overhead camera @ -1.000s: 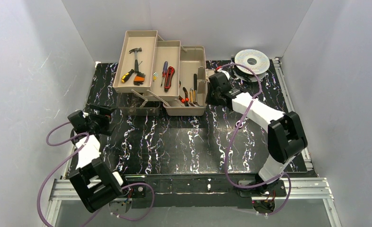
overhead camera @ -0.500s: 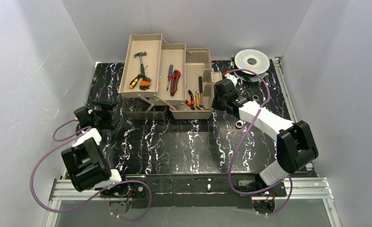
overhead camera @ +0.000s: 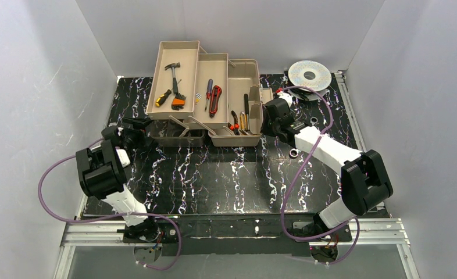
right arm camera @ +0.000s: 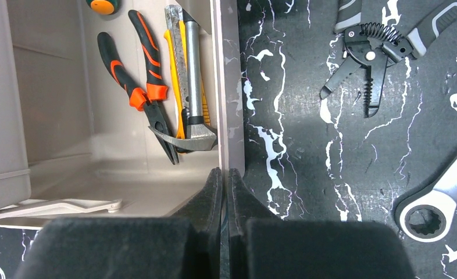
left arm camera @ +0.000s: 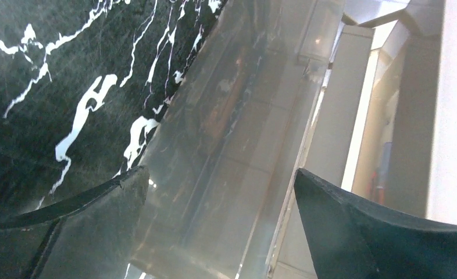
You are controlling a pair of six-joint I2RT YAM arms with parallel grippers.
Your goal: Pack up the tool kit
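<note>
Right wrist: toolbox point(right arm camera: 52, 116) holds orange pliers point(right arm camera: 134, 93), yellow knife point(right arm camera: 179, 70); jaws pinching wall.

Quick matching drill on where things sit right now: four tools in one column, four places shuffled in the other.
Tools:
1. hammer
2. orange-handled pliers
3. ratchet wrench
4. red-and-black tool

Places:
A. on the mat, outside the box
B. bottom compartment of the toolbox
C. far-left tray
D. middle tray

Pairs: 1-C, 2-B, 3-A, 4-D
</note>
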